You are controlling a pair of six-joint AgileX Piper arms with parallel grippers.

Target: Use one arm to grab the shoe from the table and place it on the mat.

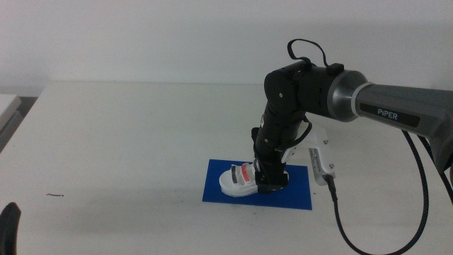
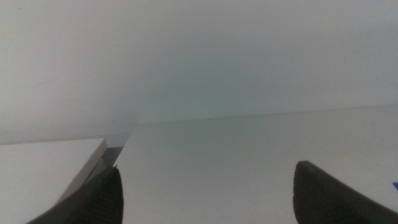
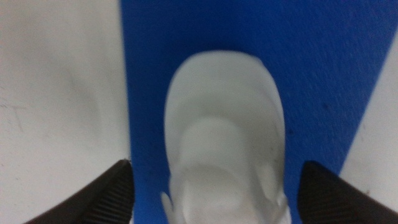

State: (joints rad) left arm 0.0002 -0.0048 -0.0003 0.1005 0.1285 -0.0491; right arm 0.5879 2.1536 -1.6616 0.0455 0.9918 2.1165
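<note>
The white shoe (image 1: 237, 180) with its red strap sits on the dark blue mat (image 1: 283, 199) in the middle of the white table (image 1: 127, 142). My right gripper (image 1: 269, 183) reaches down at the shoe's right end. In the right wrist view the shoe (image 3: 224, 137) lies on the mat (image 3: 311, 62) between the right gripper's (image 3: 214, 193) two jaws, which stand wide apart with a gap to the shoe on each side. My left gripper (image 2: 205, 193) is open and empty, and waits at the bottom left edge of the middle view (image 1: 8, 225).
The right arm's black cable (image 1: 340, 212) with a white tag (image 1: 320, 161) trails across the table to the right of the mat. A small dark mark (image 1: 55, 195) lies at the front left. A second surface (image 1: 7, 106) adjoins the table's far left.
</note>
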